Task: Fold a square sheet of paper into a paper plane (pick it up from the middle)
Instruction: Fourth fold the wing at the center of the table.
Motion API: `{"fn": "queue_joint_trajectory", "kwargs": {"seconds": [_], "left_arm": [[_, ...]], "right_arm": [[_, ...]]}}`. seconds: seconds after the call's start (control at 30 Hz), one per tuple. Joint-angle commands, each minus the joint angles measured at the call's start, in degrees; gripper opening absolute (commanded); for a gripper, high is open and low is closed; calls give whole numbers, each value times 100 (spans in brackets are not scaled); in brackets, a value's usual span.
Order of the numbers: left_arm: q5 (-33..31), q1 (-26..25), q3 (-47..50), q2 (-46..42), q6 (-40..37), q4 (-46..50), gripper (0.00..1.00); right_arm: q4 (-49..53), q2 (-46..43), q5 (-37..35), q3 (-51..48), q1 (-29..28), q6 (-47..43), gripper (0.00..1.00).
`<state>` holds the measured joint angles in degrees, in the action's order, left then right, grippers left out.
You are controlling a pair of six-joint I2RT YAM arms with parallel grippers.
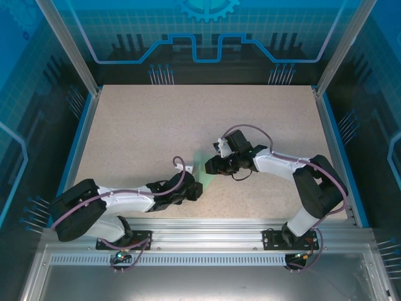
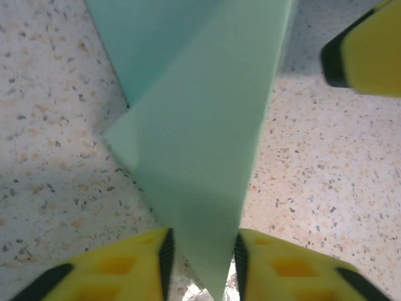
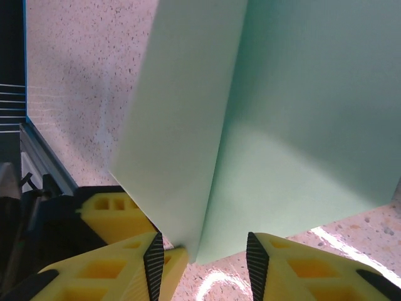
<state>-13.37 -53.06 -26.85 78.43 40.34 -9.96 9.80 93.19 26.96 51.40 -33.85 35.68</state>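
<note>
Left hand (image 2: 202, 254) straddles paper (image 2: 200, 138); jaws apart.

From above, the square sheet of paper (image 1: 203, 170) is a faint green patch between the two wrists, largely hidden by them, its folds too small to tell. In the left wrist view the upper edge cuts its top, and its tip meets the lower edge inside the left claw (image 2: 202, 266); another yellow finger (image 2: 369, 50) is cropped at the right. Above the right claw (image 3: 202, 266) the sheet runs off top and right; whether any pad touches paper, I cannot tell
</note>
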Motion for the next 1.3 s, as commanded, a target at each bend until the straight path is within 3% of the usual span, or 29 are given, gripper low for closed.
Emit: {"fn": "queue_joint_trajectory", "kwargs": {"seconds": [0.0,0.27,0.43,0.6,0.73,1.03,1.13,1.27], "left_arm": [[55,32,-257,-158,-199,450,40],[-178,67,-612,-7,-87,746,42],[-162,67,-637,-76,-106,697,42],[-92,67,-652,-158,-219,762,34],[-454,100,-792,-62,5,1196,26],[88,480,-809,253,29,909,22],[93,507,-913,479,24,901,21],[34,560,-991,702,75,894,19]], "right_arm": [[24,27,-91,-68,-12,-70,43],[-49,-90,-160,-366,70,-9,43],[-325,58,181,-403,141,42,42],[-486,348,394,-230,147,55,42],[-618,453,534,-173,124,62,42],[-305,666,363,58,-16,-166,32],[-247,774,304,144,-52,-192,31],[-46,817,108,269,-100,-217,23]]}}
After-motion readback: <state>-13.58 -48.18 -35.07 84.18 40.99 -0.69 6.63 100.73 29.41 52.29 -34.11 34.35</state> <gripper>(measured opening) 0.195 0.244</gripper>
